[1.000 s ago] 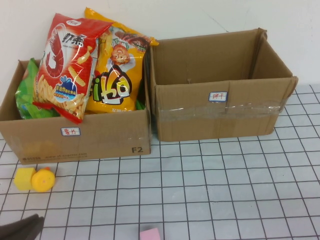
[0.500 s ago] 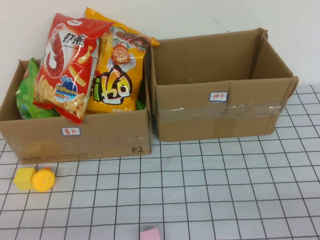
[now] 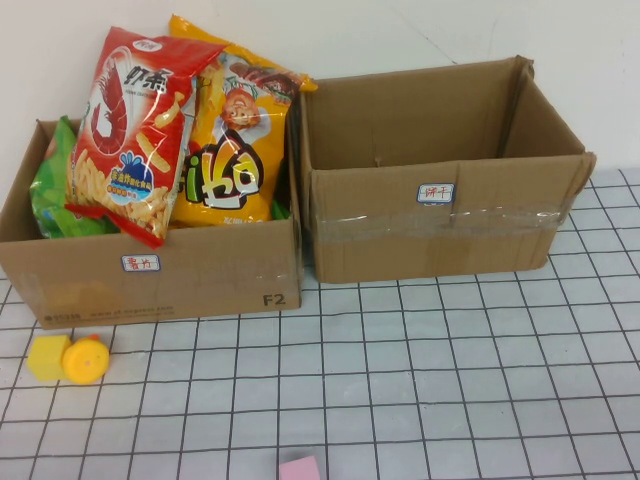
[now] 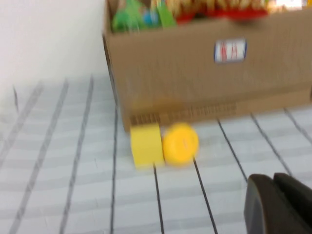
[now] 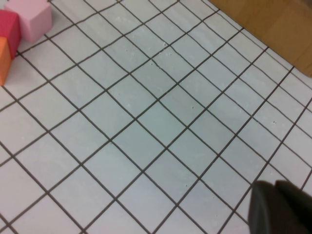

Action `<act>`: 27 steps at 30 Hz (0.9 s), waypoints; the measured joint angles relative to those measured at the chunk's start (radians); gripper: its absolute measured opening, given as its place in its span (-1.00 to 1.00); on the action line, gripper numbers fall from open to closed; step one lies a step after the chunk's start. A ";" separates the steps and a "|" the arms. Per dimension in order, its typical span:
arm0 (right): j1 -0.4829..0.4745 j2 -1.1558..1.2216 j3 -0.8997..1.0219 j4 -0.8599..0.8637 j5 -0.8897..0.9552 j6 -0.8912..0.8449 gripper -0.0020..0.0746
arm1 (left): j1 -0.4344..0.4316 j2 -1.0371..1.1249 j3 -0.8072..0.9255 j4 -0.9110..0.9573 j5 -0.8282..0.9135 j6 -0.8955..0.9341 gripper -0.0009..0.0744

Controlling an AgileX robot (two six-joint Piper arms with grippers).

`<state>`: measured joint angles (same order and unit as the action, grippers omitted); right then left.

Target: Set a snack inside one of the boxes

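Three snack bags stand in the left cardboard box (image 3: pixel 200 280): a red shrimp-chip bag (image 3: pixel 135 130), a yellow bag (image 3: pixel 232 150) and a green bag (image 3: pixel 55 190). The right cardboard box (image 3: pixel 440 240) shows no contents. Neither gripper appears in the high view. In the left wrist view my left gripper (image 4: pixel 273 179) is shut on nothing, well above the gridded table, short of the left box (image 4: pixel 195 73). My right gripper (image 5: pixel 276 186) is shut and empty above bare grid squares, with a corner of a box (image 5: pixel 273 24) beyond it.
A yellow cube (image 3: pixel 47 357) and a yellow round piece (image 3: pixel 87 360) lie side by side in front of the left box. A pink block (image 3: pixel 300 468) sits at the high view's bottom edge. Pink (image 5: pixel 30 17), red (image 5: pixel 9 27) and orange (image 5: pixel 4 61) blocks cluster in the right wrist view.
A dark shape at the lower left of the high view, my left arm, has drawn back out of sight. Boxes, snacks and blocks have not moved.
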<state>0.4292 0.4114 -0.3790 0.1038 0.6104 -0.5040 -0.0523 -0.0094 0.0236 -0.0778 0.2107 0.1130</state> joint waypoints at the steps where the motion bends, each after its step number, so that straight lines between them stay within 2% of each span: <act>1: 0.000 0.000 0.000 0.000 0.000 0.000 -0.95 | 0.000 0.000 0.002 0.000 0.027 -0.017 -0.98; 6: 0.000 0.000 0.000 0.002 0.002 0.000 -0.95 | 0.000 0.000 -0.002 0.002 0.126 -0.034 -0.98; 20: 0.000 0.000 0.000 0.002 0.002 0.000 -0.95 | 0.000 0.000 -0.004 0.002 0.134 -0.034 -0.98; 27: 0.000 0.000 0.000 0.002 0.002 0.000 -0.95 | 0.000 0.000 -0.004 0.002 0.134 -0.091 -0.98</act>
<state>0.4292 0.4114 -0.3790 0.1058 0.6123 -0.5040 -0.0523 -0.0094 0.0200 -0.0755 0.3443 0.0218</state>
